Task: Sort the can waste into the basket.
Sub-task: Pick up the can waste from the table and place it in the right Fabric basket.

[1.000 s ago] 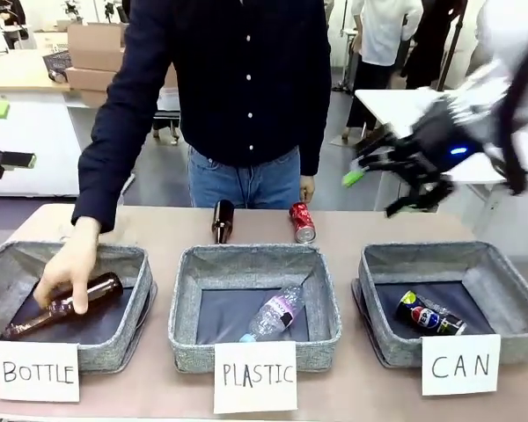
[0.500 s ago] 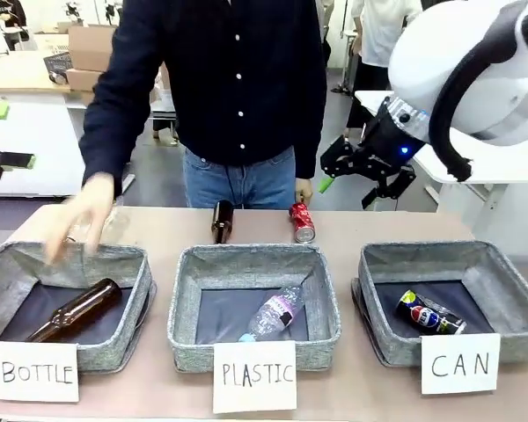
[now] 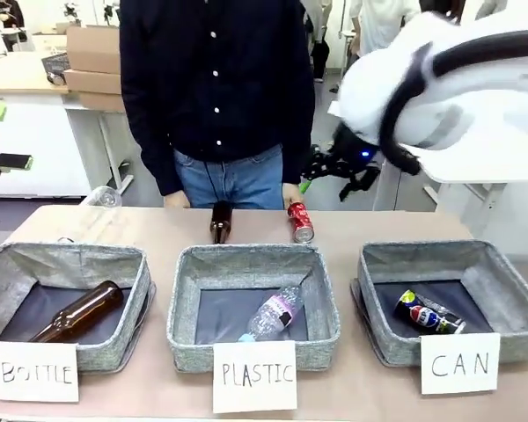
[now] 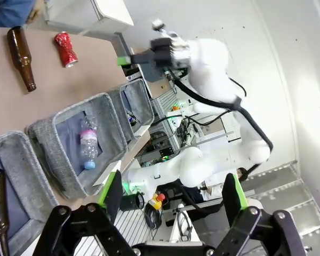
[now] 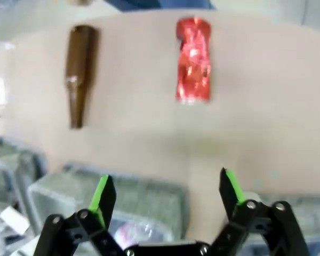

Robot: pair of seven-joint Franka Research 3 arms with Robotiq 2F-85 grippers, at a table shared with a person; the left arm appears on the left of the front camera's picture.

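A dented red can [image 3: 300, 222] lies on the table behind the middle basket, also in the right wrist view [image 5: 193, 60] and the left wrist view [image 4: 64, 48]. The silvery and dark blue can [image 3: 429, 314] lies inside the CAN basket [image 3: 449, 253] at the right. My right gripper [image 3: 327, 180] hangs open in the air, above and just right of the red can, touching nothing; its green pads [image 5: 103, 194] are spread wide around empty space. My left gripper [image 4: 172, 192] is open and empty, off at the far left [image 3: 9, 162].
A brown bottle [image 3: 221, 221] lies left of the red can. The PLASTIC basket [image 3: 255, 257] holds a clear bottle [image 3: 276, 312]; the BOTTLE basket [image 3: 66, 255] holds a brown bottle [image 3: 77, 313]. A person [image 3: 216, 88] stands at the far edge. A clear bottle [image 3: 101, 198] lies at far left.
My right arm has swung left and now hangs near the red can. The person's hand let go of the brown bottle in the BOTTLE basket and drew back.
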